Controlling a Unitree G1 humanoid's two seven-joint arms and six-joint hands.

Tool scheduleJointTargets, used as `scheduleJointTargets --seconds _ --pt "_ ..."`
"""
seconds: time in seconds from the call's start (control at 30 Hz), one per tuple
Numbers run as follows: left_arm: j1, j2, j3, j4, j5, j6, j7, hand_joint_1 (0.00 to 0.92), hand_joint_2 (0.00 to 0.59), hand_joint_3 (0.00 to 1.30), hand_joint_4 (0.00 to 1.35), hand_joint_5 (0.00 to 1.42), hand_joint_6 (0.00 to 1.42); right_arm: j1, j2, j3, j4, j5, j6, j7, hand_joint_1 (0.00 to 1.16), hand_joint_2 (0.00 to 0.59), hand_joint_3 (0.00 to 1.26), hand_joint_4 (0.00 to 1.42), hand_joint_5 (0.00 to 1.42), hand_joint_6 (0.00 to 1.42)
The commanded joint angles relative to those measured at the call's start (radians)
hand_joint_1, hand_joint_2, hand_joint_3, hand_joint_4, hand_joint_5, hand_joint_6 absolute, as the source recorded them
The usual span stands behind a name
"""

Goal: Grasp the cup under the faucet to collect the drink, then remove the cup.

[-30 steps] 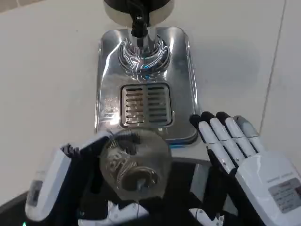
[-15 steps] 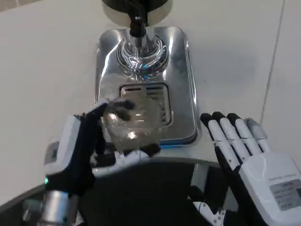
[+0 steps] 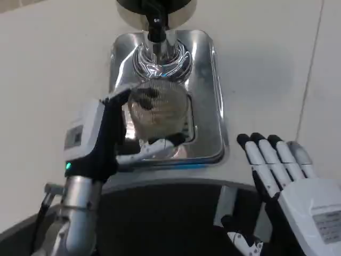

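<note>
The cup (image 3: 158,109), a clear ribbed glass one, is sitting over the slotted grate of the shiny metal drip tray (image 3: 205,80), a little short of the black faucet (image 3: 156,28) and the polished column base beneath it. The left hand (image 3: 106,140) is wrapping around it from the left side, with fingers curling under and in front of the glass, so it is holding the cup. Whether the cup is resting on the grate or hovering just above it, I cannot tell from here.

To my eye the step in hand is placing the cup for filling. It is looking close to the spout but not squarely under it, so the next move is probably calling for a small push toward the faucet, keeping the glass upright, before any drink can flow. No liquid is showing in the cup.

The right hand (image 3: 287,178) is waiting well apart on the right, fingers stretched flat side by side, holding nothing, above the white tabletop (image 3: 48,69).

Counting: one cup, one faucet, one tray, two hands.
</note>
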Motion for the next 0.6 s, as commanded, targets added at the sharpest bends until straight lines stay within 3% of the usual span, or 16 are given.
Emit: scheduleJointTargets --seconds 0.03,0.23,0.47,0.53,0.57,0.6 --pt "-0.098 0.014 -0.026 0.1 0.005 -0.013 0.067 0.716 0.085 1.23 1.23 1.33 1.42 0.017 0.006 -0.007 -0.041 -0.01 0.017 0.028 0.49 0.396 0.0 0.0 0.0 0.0" --pt "-0.197 0.002 -0.058 0.255 -0.014 0.011 0.112 0.716 0.085 1.23 1.23 1.33 1.42 0.016 0.018 -0.016 -0.083 -0.013 0.039 0.075 0.49 0.396 0.0 0.0 0.0 0.0" --pt "-0.256 -0.005 -0.078 0.374 -0.029 0.03 0.14 0.699 0.095 1.17 1.17 1.33 1.42 0.004 0.024 -0.031 -0.064 -0.007 0.045 0.072 0.49 0.396 0.0 0.0 0.0 0.0" --pt "-0.256 0.002 -0.088 0.38 -0.032 0.02 0.133 0.635 0.062 1.03 1.07 1.24 1.42 0.005 0.026 -0.032 -0.062 -0.007 0.044 0.07 0.49 0.396 0.0 0.0 0.0 0.0" --pt "-0.256 0.006 -0.094 0.381 -0.034 0.016 0.128 0.601 0.03 0.95 0.96 1.14 1.35 0.005 0.027 -0.031 -0.06 -0.007 0.043 0.071 0.49 0.396 0.0 0.0 0.0 0.0" --pt "-0.253 0.01 -0.1 0.38 -0.037 0.01 0.125 0.517 0.031 0.79 0.74 1.0 1.2 0.005 0.028 -0.03 -0.059 -0.007 0.042 0.071 0.49 0.396 0.0 0.0 0.0 0.0"
